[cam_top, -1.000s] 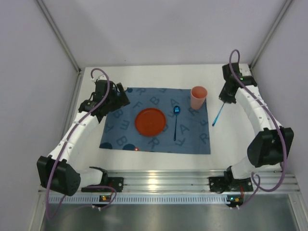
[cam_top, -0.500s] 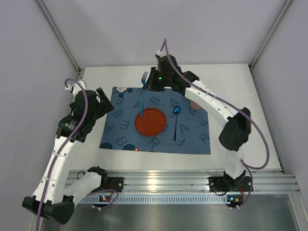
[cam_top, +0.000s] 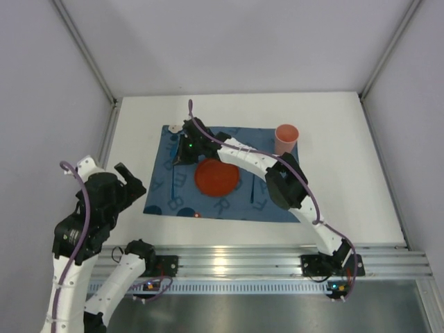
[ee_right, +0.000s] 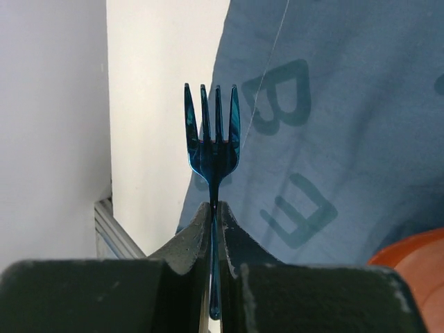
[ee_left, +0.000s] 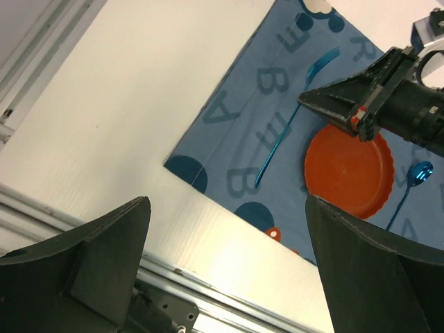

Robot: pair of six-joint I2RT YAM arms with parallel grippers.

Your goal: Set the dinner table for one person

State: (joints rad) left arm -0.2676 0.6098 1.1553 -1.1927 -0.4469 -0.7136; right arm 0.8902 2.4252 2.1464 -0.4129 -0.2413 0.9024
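your right claw is clamped on the blue fork, with the tines past the fingertips, over the blue lettered mat just left of the orange plate. note the blue spoon right of the plate and the pink cup at the mat's far right. the mat lies on the white worktop. your left claw is spread wide and holds nothing, above the near left of the worktop.
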